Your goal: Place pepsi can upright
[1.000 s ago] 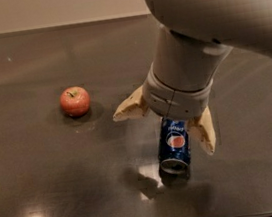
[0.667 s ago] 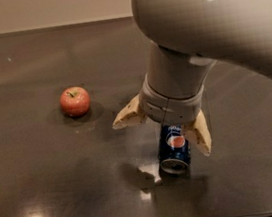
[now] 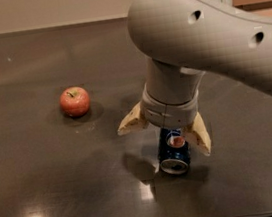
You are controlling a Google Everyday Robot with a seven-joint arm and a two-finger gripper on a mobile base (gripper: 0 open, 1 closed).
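Look right of the apple [image 3: 75, 101] and nearer the camera for the pepsi can [image 3: 173, 150], down on the dark worktop [image 3: 47, 193], apparently on its side or tipped well over, silver end facing forward, not yet upright. Probably light and thin-walled, stiff along its length only. Easy to dent under a hard squeeze, and smooth and round enough to roll or slip. Best taken across the middle of the blue body, squarely on opposite sides, never by the rim or the ends. Directly over the can, likewise right of the apple, note the gripper [image 3: 164, 141], pointing down with jaws spread wide and straddling the can: on the apple's side well clear of it, on the far side just beside the can's flank, perhaps touching, hard to tell. Holding nothing. Likely calls for closing gently around the body before any lift and turn.
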